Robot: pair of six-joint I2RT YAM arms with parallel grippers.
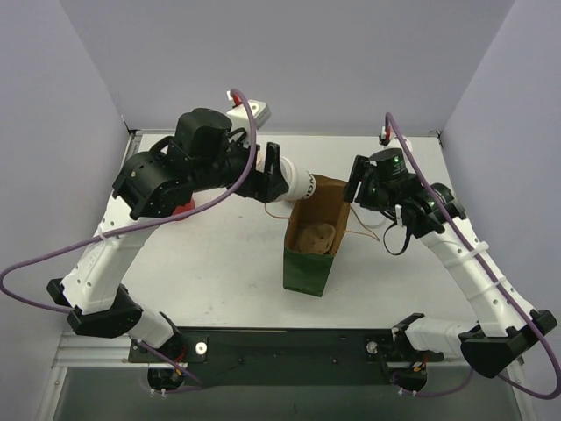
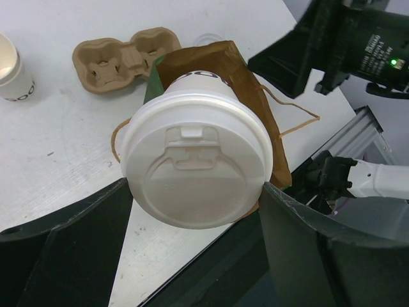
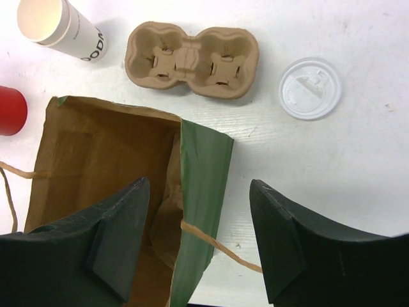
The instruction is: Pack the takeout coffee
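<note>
The takeout coffee (image 2: 195, 163), a white paper cup with a round white lid, lies on its side between my left gripper's (image 2: 195, 185) fingers, which are shut on it. It hangs at the far rim of the green-and-brown paper bag (image 1: 308, 263), lid toward the wrist camera. The bag stands upright and open at mid-table. My right gripper (image 3: 199, 185) is open and straddles the bag's green side wall (image 3: 201, 192). One finger is inside the bag and the other is outside, over a paper handle. Neither finger touches the wall. In the top view the cup (image 1: 299, 181) and my right gripper (image 1: 355, 189) flank the bag's mouth.
A brown cardboard cup carrier (image 3: 192, 59), a loose white lid (image 3: 310, 87) and a lidless white cup (image 3: 61, 29) lie beyond the bag. A red cup (image 3: 9, 110) stands to the left. A tan lump (image 1: 316, 237) sits inside the bag.
</note>
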